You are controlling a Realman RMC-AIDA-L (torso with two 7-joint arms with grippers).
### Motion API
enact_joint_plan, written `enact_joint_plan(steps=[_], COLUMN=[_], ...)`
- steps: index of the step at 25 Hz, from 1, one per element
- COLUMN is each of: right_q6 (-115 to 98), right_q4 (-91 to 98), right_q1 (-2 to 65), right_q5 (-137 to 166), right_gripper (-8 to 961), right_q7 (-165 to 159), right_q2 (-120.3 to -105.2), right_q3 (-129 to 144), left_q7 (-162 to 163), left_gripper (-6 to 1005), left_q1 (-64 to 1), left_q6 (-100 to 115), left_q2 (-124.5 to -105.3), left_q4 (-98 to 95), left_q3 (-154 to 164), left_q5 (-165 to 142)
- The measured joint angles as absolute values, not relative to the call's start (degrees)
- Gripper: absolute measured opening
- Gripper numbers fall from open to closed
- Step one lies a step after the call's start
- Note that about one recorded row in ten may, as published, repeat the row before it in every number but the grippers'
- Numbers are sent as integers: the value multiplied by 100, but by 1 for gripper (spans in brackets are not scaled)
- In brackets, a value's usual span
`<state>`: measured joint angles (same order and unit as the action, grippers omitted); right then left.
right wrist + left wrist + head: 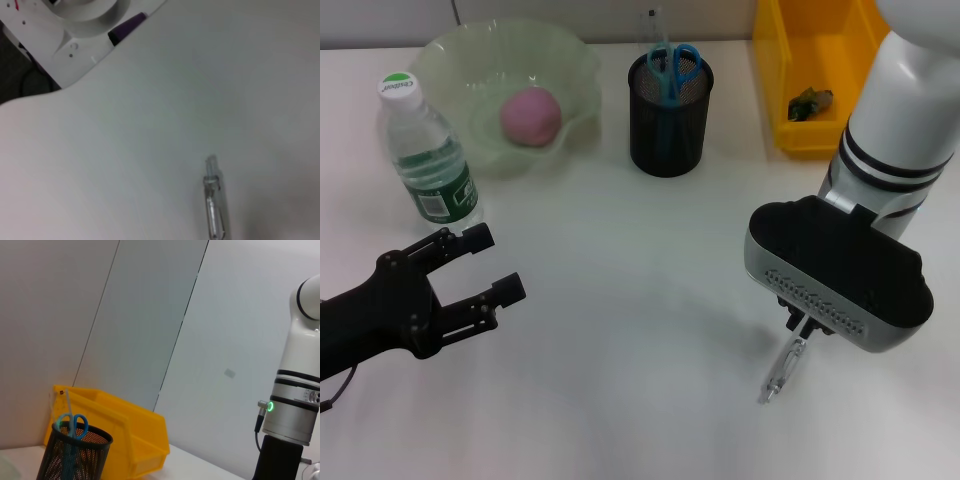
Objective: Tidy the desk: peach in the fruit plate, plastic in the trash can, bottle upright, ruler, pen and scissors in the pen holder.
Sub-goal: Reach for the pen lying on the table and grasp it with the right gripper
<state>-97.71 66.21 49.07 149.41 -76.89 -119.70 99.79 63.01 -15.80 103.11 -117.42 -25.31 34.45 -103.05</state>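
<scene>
On the left, the left gripper (490,265) is hovering low over the desk (620,300) near the upright bottle (425,150), jaws spread and empty. On the right, the right gripper (800,325) is low over the desk, its jaws closed on the pen. The pen step is seemingly underway, calling for a grasp and a carry to the pen holder (668,115).

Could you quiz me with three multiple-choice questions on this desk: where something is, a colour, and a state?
1. Where is the peach?
A. in the green plate
B. in the yellow bin
C. beside the pen holder

2. What colour are the scissors handles?
A. red
B. blue
C. black

3. How is the bottle?
A. lying flat
B. upright
C. held by the left gripper

Answers: 1 A, it sits inside the plate. 2 B, blue loops stick out of the holder. 3 B, it stands cap up, apart from the open gripper.
</scene>
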Motion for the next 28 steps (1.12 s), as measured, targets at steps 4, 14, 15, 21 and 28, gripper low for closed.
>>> enact_joint_plan(steps=[4, 14, 15, 21, 28], right_q6=[-9798, -9598, -9589, -9510, -9355], right_q4=[6605, 6467, 6458, 6398, 6325], right_q1=[4899, 4851, 4849, 4834, 4826], right_q5=[14960, 14986, 14986, 14980, 14968], right_gripper=[77, 182, 185, 207, 224], right_q7=[-7726, -7699, -7699, -7699, -7696], right_q2=[-11973, -11989, -11989, -11989, -11988], right_q3=[10068, 10261, 10271, 10397, 10488], left_q7=[6305, 6311, 6311, 6311, 6311], left_gripper=[830, 830, 830, 830, 830], left_q1=[-1582, -1558, -1555, -1540, -1538], left_q6=[10319, 10329, 10331, 10336, 10343], left_q2=[-11742, -11752, -11755, -11760, -11760], left_q4=[-2531, -2531, -2531, -2531, -2531], left_q3=[3445, 3445, 3445, 3445, 3445], left_q5=[-10296, -10291, -10291, -10291, -10291])
